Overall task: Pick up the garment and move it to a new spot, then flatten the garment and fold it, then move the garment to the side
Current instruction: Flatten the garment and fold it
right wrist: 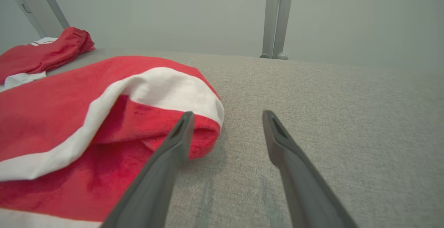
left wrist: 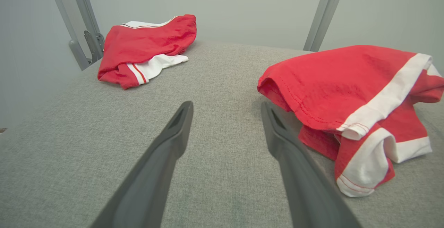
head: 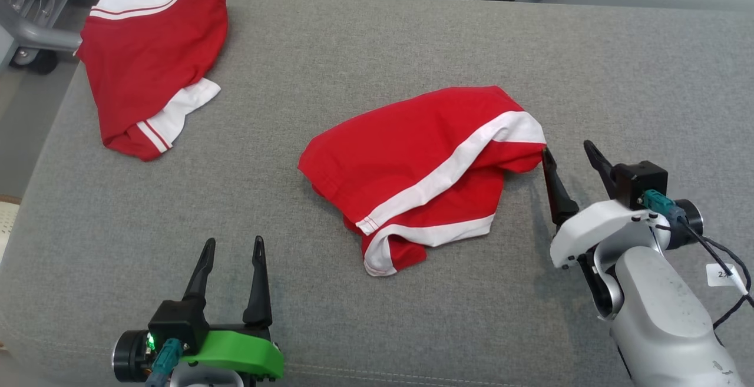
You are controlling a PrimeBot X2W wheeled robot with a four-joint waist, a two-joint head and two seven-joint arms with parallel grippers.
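Far-left corner of grey worktop [head: 377, 39]: other garment [head: 147, 57], red and white, crumpled. Left gripper [head: 234, 241] at near edge, fingers spread, empty. Centre: garment [head: 424, 157], red-white, rumpled. Right gripper [head: 566, 146]: fingers spread, one tip at garment's right edge.

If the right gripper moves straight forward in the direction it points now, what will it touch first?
Probably the near red garment: the right gripper has one finger at its folded corner, perhaps already touching. The other finger has bare grey cushion ahead.
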